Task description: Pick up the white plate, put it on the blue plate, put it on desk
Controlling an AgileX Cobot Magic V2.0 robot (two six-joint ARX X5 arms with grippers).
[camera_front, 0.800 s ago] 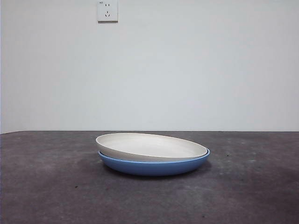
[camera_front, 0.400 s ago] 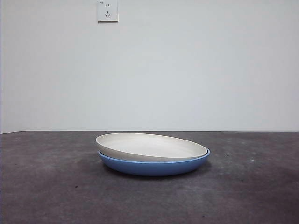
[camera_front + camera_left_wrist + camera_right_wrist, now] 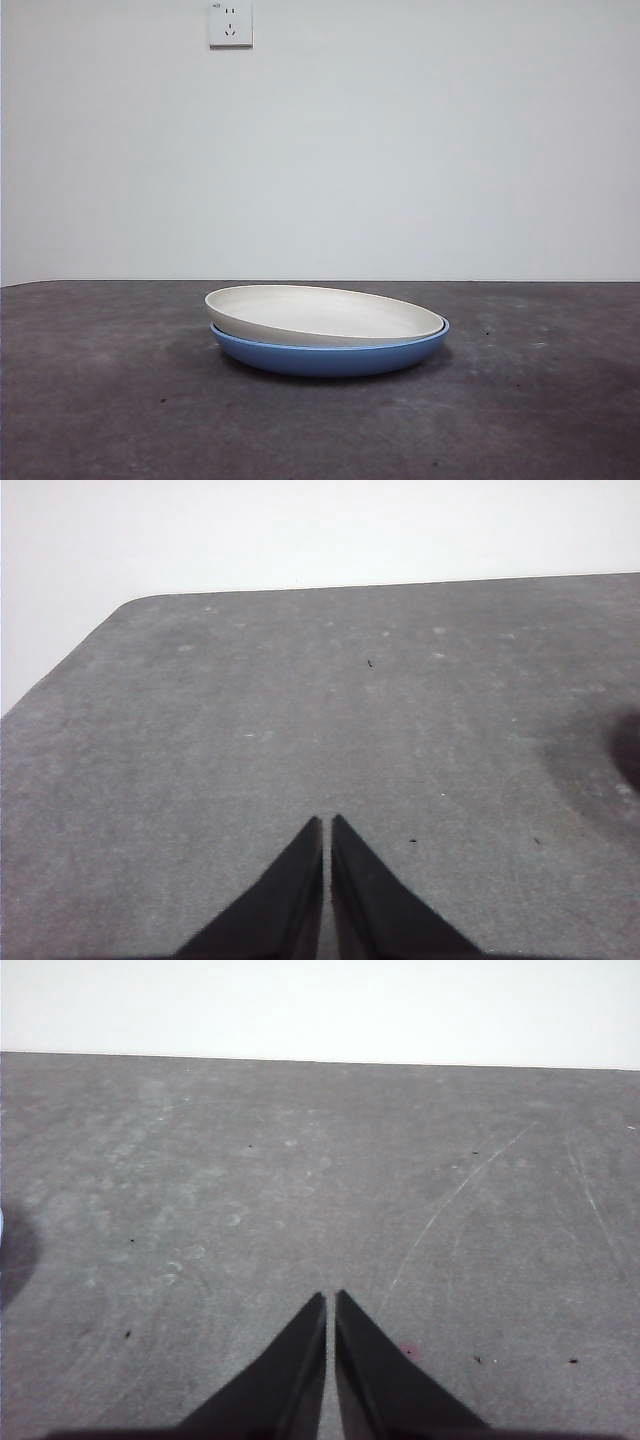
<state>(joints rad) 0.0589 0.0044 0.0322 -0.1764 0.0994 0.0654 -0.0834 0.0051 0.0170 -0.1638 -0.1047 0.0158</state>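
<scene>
The white plate (image 3: 322, 315) sits nested in the blue plate (image 3: 330, 355), slightly tilted, near the middle of the surface (image 3: 100, 400). The left fingers (image 3: 327, 825) are closed together and empty over bare surface; the right fingers (image 3: 330, 1300) likewise, closed and holding nothing.

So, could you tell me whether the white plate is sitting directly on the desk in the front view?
No, the white plate rests inside the blue plate, which alone sits on the desk.
</scene>
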